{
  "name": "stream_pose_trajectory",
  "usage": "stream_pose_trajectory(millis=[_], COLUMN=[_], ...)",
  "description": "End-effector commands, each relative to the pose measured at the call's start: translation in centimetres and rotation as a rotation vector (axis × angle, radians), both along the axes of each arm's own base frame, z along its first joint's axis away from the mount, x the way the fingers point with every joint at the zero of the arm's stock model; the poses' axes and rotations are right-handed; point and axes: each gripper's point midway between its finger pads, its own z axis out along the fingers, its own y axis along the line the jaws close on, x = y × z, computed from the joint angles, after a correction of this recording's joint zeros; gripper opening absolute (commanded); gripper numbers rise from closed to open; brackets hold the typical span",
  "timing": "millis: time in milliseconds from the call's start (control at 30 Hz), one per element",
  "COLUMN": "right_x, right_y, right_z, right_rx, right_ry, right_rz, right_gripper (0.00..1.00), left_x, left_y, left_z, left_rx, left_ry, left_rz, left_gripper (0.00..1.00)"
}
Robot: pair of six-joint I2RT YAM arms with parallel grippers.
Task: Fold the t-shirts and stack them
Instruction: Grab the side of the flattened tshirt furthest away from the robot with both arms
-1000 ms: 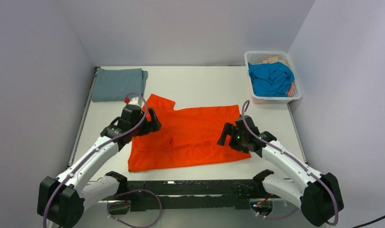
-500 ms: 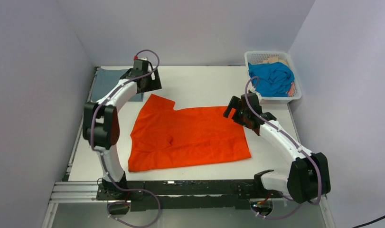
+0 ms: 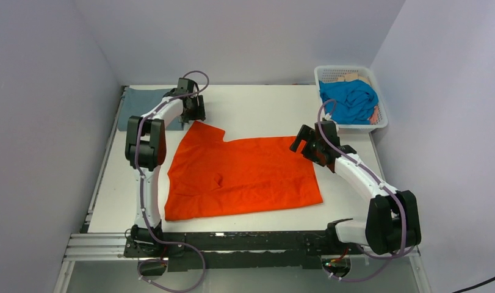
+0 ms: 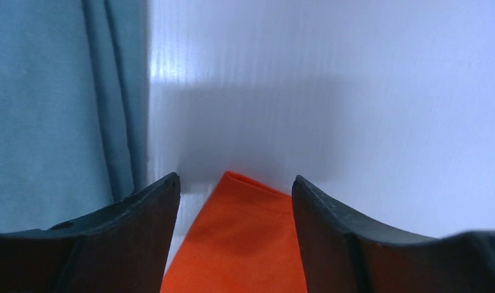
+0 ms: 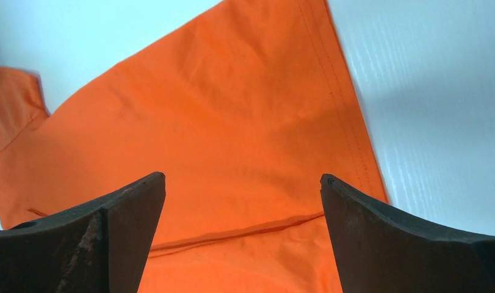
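- The orange t-shirt point(image 3: 245, 177) lies spread flat on the white tabletop point(image 3: 257, 104), mid-table.
- The left end effector point(image 4: 234, 180), fingers parted and empty, hangs over the shirt's far-left sleeve tip, just beside the folded grey-blue t-shirt point(image 3: 135, 104).
- The right end effector point(image 5: 242, 178), spread wide and holding nothing, hovers over the shirt's far-right corner.
- The turquoise t-shirt point(image 3: 348, 101) sits bunched in the white basket point(image 3: 354, 127) at the far-right corner.
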Motion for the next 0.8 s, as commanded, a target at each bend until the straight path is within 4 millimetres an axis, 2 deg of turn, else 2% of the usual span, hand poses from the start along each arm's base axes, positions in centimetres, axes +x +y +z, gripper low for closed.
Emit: stream_pose_trajectory(millis=[0,100,267,400,467,533,600,700,767], right_x=[0.4,0.3,0.5,0.8,1.1,1.5,2.3,4.0,5.8], right_y=[0.8,0.7,0.2,-0.5,-1.1,-1.7,-2.2,-2.5,-1.8], right_z=[-0.5,-0.8,-0.7,-0.5,-0.4,-0.2,0.0,0.2,0.8], right_rx=[0.037,0.034,0.025,0.006,-0.018,-0.045,-0.069,-0.101,-0.108], right_ry=[-0.012,0.002,-0.009,-0.016,-0.014,-0.020,-0.029,-0.027,-0.027], right_rz=[0.038,0.036,0.012,-0.018,-0.045,-0.075,-0.100,-0.115,-0.085], right_gripper=[1.00,1.00,1.00,1.00,1.00,1.00,1.00,1.00,1.00], left_x=[0.6,0.1,-2.1,-3.2,-3.8,-4.2,-4.3,-4.2,-4.1], left_y=[-1.6,-1.7,-1.9,-2.0,-2.2,-2.3,-2.3,-2.1,-2.0], left_z=[0.4,-0.1,-0.9,-1.2,-1.4,-1.5,-1.6,-0.9,0.1], left_rx=[-0.058,-0.061,-0.050,-0.012,-0.001,0.007,0.007,0.010,0.012], left_ry=[-0.011,-0.002,0.042,0.058,0.075,0.086,0.085,0.066,0.037], left_rz=[-0.052,-0.045,-0.040,-0.038,-0.037,-0.033,-0.025,-0.013,-0.006], left_gripper=[0.67,0.56,0.49,0.33,0.31,0.20,0.00,0.00,0.00])
